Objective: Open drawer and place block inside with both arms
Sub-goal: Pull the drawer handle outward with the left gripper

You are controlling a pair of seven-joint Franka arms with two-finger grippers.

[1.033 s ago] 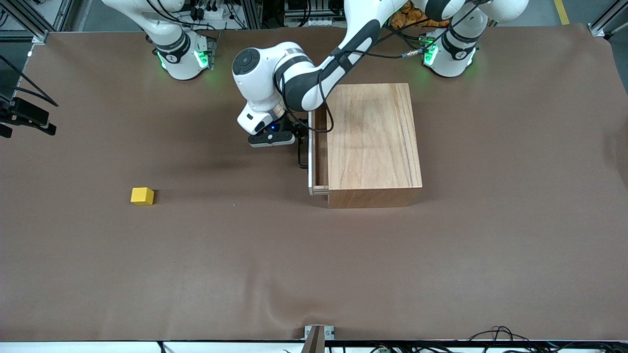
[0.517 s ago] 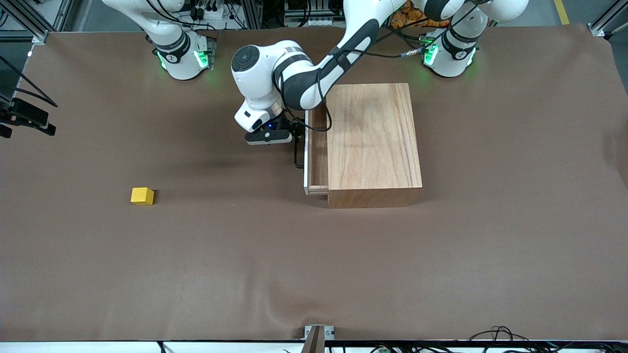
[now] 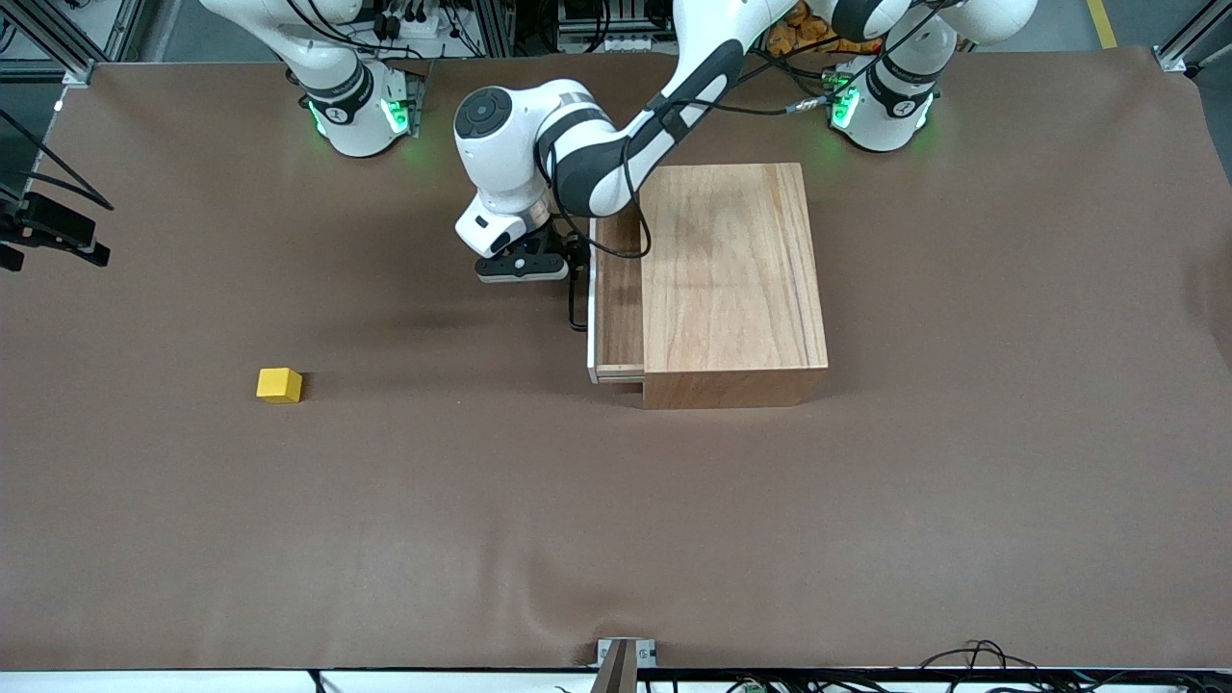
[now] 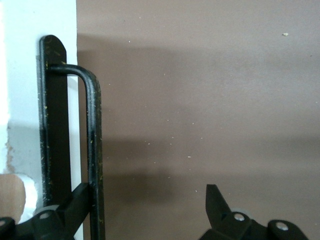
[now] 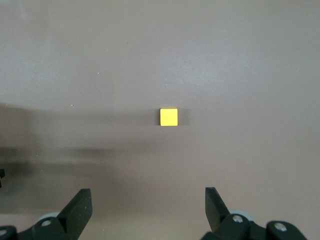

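Left wrist view: left gripper [image 4: 145,215], spread wide, hooks the drawer's [image 3: 617,308] thin black handle [image 4: 93,150].

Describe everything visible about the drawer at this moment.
The drawer is a shallow light-wood tray with a white front panel and a thin black U-shaped handle. It stands partly pulled out of the wooden box, toward the right arm's end of the table, and what shows of its inside holds nothing. The left hand is open, one finger touching the handle bar.
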